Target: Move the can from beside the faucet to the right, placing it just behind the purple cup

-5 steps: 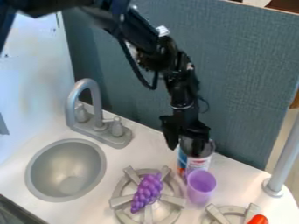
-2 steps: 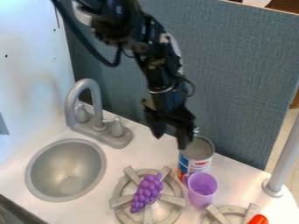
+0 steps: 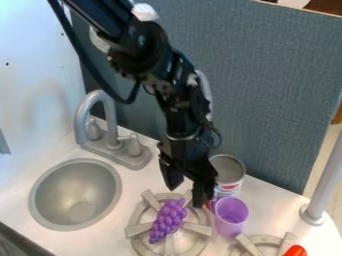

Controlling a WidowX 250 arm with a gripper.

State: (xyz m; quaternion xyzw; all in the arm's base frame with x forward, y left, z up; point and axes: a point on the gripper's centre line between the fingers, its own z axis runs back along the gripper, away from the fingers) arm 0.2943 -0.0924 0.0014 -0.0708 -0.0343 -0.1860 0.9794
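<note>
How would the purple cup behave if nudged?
Probably light for its size: the cup looks like a thin-walled, open-topped shell. A push near the rim could tip it, as it stands upright and looks taller than wide; its round wall might then let it roll. Pushed back, it would likely meet the can close behind.

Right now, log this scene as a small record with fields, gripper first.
Gripper: open, empty, near the burner's back edge
Grapes: purple bunch on the burner
Cup: purple, upright, in front of the can
Sink: grey, round, with a faucet behind
Red-orange thing: bottom edge of view, partly cut off
</note>
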